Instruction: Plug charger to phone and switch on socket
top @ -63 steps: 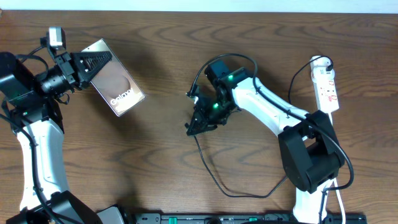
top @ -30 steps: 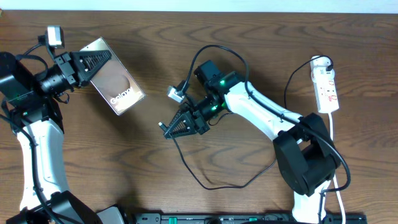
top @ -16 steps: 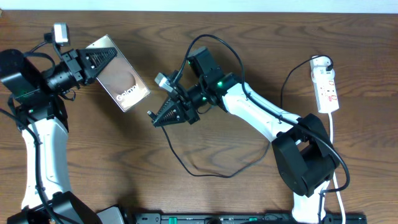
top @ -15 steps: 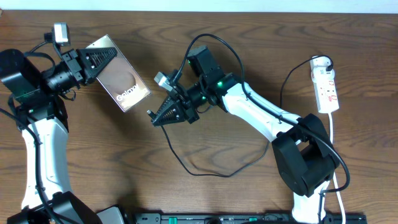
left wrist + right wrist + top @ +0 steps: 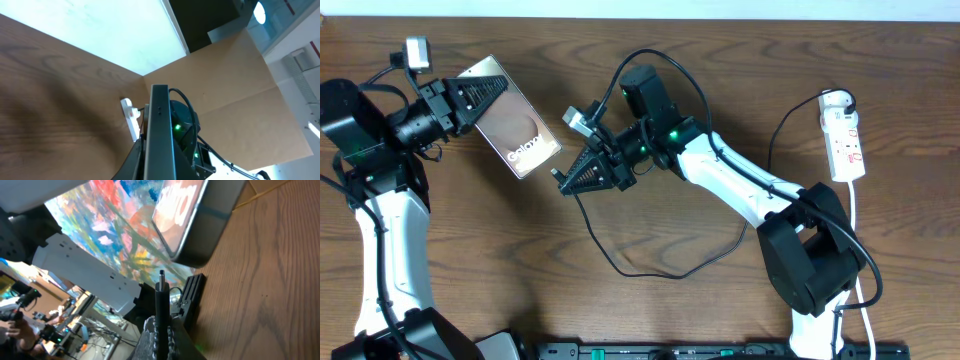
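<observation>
My left gripper (image 5: pixel 485 92) is shut on the phone (image 5: pixel 517 131) and holds it above the table at the upper left, its pink "Galaxy" screen up. In the left wrist view the phone (image 5: pixel 159 131) shows edge-on between the jaws. My right gripper (image 5: pixel 568 177) is shut on the charger plug, whose tip (image 5: pixel 556 172) points at the phone's lower end, a small gap apart. In the right wrist view the plug (image 5: pixel 161 297) stands just below the phone's bottom edge (image 5: pixel 196 225). The black cable (image 5: pixel 650 268) loops over the table. The white socket (image 5: pixel 843 137) lies at the far right.
The socket's white cord (image 5: pixel 856 212) runs down along the right arm's base (image 5: pixel 817 262). The left arm's white link (image 5: pixel 390 250) stands along the left edge. A black rail (image 5: pixel 700 350) lines the front edge of the wooden table (image 5: pixel 520 260).
My right gripper has carried the charger plug left and up across the table, from the middle to just beside the phone. My left gripper has shifted the phone slightly right and up.
</observation>
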### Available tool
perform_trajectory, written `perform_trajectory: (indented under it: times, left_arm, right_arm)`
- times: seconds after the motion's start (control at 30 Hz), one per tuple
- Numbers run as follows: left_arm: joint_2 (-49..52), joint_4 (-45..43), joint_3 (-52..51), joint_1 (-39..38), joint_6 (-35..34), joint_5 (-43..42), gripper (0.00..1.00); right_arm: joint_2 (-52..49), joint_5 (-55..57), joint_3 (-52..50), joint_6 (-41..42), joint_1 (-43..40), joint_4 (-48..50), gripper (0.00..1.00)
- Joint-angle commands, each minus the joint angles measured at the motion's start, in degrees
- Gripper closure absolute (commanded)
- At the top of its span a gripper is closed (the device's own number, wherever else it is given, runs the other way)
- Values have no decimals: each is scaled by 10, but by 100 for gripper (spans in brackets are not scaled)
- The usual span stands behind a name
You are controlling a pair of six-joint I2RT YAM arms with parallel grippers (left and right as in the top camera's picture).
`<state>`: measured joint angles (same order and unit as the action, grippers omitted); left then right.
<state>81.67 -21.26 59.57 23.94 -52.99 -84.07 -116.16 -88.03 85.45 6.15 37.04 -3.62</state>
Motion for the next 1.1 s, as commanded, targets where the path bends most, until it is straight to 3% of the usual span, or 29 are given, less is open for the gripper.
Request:
perform_trajectory:
  times: [0.0,0.5,1.07]
  left_arm:
    - [-1,-5,7,0,20,-5,93]
    - [-1,-5,7,0,24,-3,93]
    - [-1,-6,7,0,43,-25,93]
  right_arm:
    - [16,-4,7,26,2,2,99]
    - [16,25,7,123,26,89,99]
    - [16,26,7,134,19,92,99]
